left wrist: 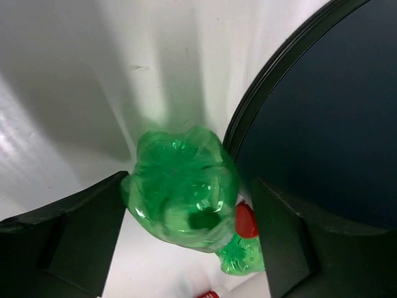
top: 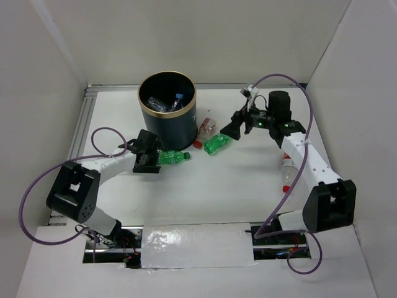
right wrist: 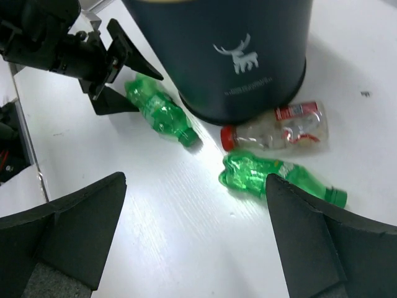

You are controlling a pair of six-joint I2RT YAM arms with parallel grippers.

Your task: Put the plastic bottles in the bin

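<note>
The dark navy bin with a gold rim stands at the back, with several bottles inside it. A green bottle lies by the foot of the bin. My left gripper is open, with its jaws either side of that bottle's base. A second green bottle and a clear bottle with a red cap lie right of the bin. My right gripper is open and empty above the table, near the second green bottle.
Another clear bottle with a red cap lies under my right arm's forearm. The bin wall is close to the right of my left gripper. White walls enclose the table at the left, back and right.
</note>
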